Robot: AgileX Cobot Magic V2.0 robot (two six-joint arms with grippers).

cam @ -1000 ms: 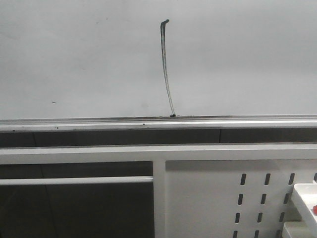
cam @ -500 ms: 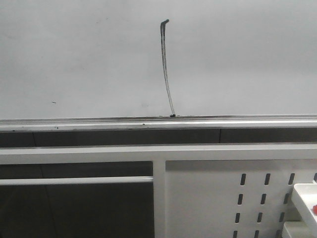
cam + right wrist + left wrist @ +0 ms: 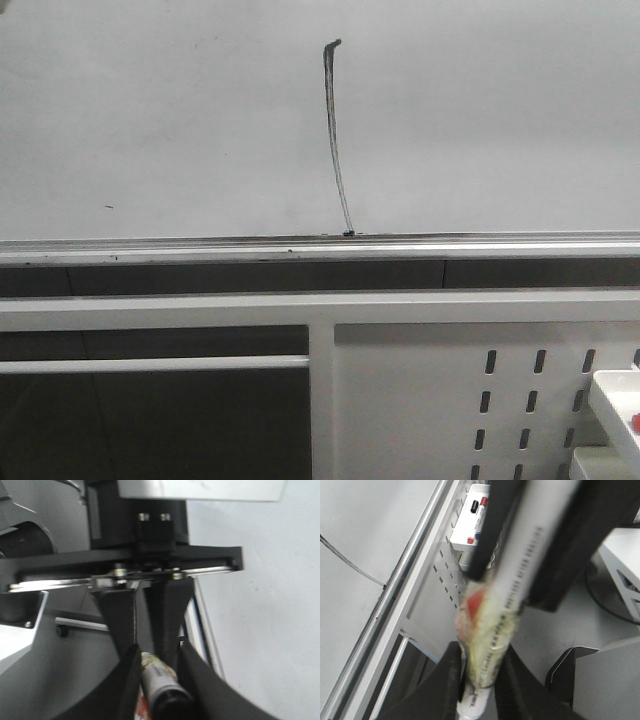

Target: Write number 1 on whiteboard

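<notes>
A thin black number 1 (image 3: 336, 140) stands on the whiteboard (image 3: 160, 110), slightly curved, a small hooked flag at its top, its foot touching the silver rail (image 3: 200, 248) along the board's lower edge. Bare board lies wide on both sides of the stroke. The left end effector (image 3: 479, 680) pinches a wrapped marker (image 3: 487, 645), the stroke off to its side past the rail. The right end effector (image 3: 157, 672) is at the same marker (image 3: 162, 687), pale board close beside it.
</notes>
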